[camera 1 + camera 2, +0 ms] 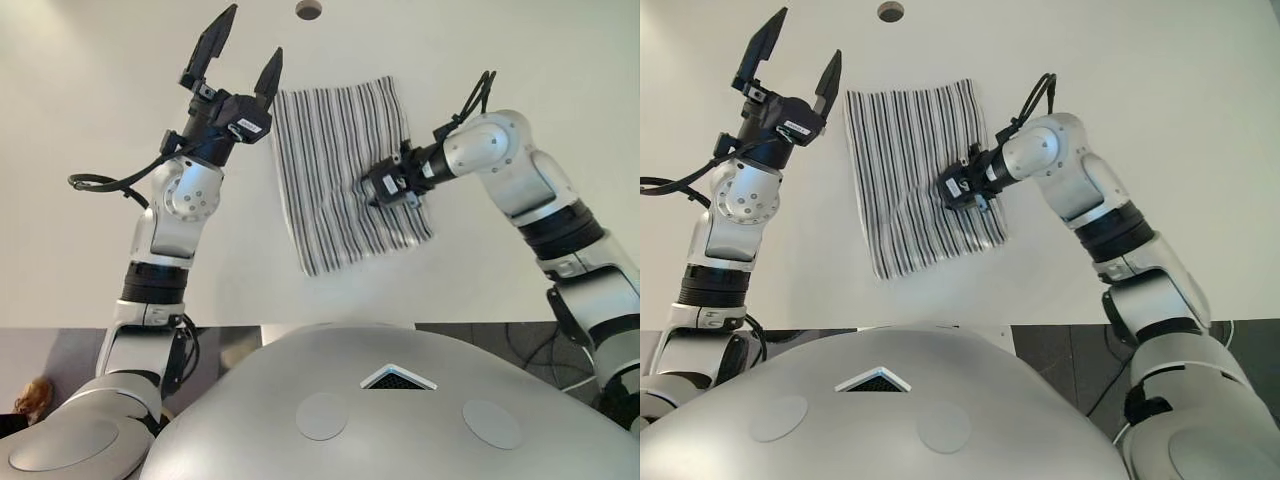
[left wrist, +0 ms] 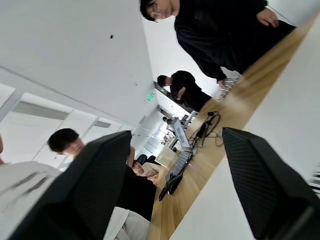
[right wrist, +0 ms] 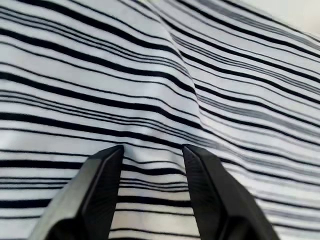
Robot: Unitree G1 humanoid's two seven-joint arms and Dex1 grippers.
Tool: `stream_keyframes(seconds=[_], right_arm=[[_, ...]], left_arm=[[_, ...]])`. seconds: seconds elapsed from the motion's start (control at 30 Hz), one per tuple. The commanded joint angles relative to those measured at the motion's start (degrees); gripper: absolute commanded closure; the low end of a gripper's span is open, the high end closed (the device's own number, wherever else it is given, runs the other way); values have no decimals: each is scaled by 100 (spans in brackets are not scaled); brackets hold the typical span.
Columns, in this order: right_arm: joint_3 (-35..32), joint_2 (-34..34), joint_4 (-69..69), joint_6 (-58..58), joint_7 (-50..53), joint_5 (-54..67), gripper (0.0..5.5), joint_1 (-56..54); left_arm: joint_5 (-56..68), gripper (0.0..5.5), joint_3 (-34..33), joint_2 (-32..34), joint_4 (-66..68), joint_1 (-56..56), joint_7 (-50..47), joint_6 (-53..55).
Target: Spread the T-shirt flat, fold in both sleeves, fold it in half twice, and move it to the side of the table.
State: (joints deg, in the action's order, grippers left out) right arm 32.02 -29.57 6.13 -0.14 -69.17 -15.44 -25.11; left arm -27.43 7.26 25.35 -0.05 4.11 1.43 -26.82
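Right wrist view: right end effector [image 3: 152,150] narrowly parted on folded T-shirt [image 1: 335,150]; left end effector [image 1: 255,35] wide. Folds seem done; next: open, pull back.

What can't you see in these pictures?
Sleeves: not to be made out in either eye view; the folded shirt likely covers them.
Cloth under the right gripper: hidden by it in the eye views.
Shirt's outline: mostly cut off by the right wrist view's borders.
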Motion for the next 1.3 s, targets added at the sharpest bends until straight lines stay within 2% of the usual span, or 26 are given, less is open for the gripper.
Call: stream_keyframes(seconds=[0.03, 0.13, 0.27, 0.37, 0.43, 0.53, 0.7, 0.93, 1.1, 1.3], right_arm=[[-229, -134, -382, 391, 61, 293, 328, 399], [-882, -654, -1287, 381, 145, 790, 328, 1051], [-2286, -1488, -2613, 267, 329, 1645, 328, 2770], [-3491, -1482, -3440, 145, 820, 2128, 328, 3799], [-3942, -1447, -3527, -227, 1222, 1854, 328, 4356], [-3975, -1512, -3320, -1075, 1814, 793, 328, 5062], [-3745, -1466, -3414, -1360, 2082, 613, 328, 5178], [-3532, -1565, -3451, -1400, 2147, 505, 328, 5213], [-3486, -1689, -3479, -1461, 2092, 468, 328, 5321], [-3510, -1786, -3474, -1453, 2098, 454, 328, 5386]], left_arm=[[-113, 217, 221, 350, 133, -122, 376, -244], [-146, 217, 330, 850, 127, -521, 638, -831], [-32, 217, 247, 1691, -49, -1406, 910, -1773], [-372, 217, 12, 2365, -379, -2164, 1033, -2388], [-435, 217, -148, 2678, -477, -2552, 1089, -2682], [-962, 217, -303, 3012, -499, -3142, 1075, -3056], [-1792, 217, -161, 3126, -254, -3380, 1024, -3218], [-2711, 217, 320, 2584, -72, -2593, 643, -2890], [-3237, 217, 891, 2096, 10, -1974, 395, -2592], [-3225, 217, 1474, 2066, 191, -1654, 461, -2527]])
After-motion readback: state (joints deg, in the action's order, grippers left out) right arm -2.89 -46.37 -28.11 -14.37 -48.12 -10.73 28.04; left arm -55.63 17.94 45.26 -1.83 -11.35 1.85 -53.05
